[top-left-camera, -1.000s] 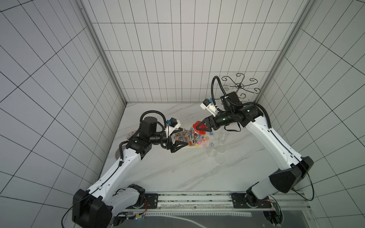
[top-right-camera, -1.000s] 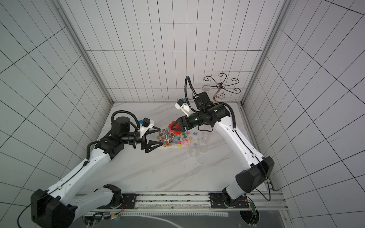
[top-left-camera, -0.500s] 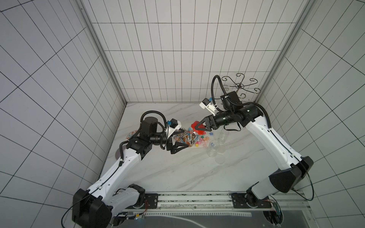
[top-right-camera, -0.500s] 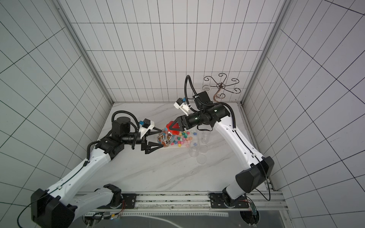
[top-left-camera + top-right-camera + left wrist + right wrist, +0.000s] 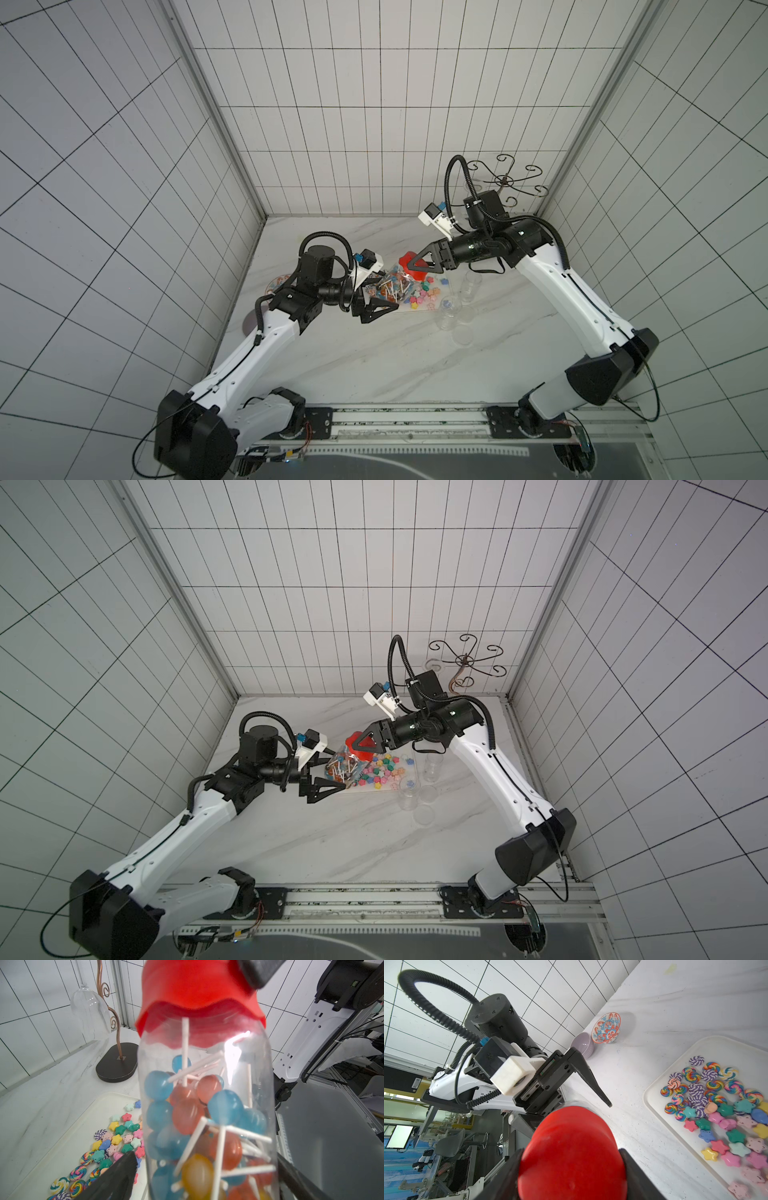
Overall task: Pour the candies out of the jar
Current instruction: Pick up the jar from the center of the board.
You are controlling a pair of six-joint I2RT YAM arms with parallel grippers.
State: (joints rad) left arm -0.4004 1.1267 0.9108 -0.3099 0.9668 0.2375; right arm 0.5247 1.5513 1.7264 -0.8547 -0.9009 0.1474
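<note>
2 grippers at jar (image 5: 207, 1093) | step: uncapping, pre-pour | R gripper (image 5: 412, 266): clamped on red lid (image 5: 571, 1153), in from 3 o'clock | L gripper (image 5: 205, 1159): jaws wide astride jar body, from 8 o'clock, contact unclear | candies (image 5: 187, 1115): packed inside, over tray (image 5: 646, 1095) 9 o'clock end | next: firm L squeeze, twist lid off w/ R, then tip.

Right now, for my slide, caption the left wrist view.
Clear jar of lollipops, red lid on, inside the open left claw, above a white tray of star and swirl candies.
</note>
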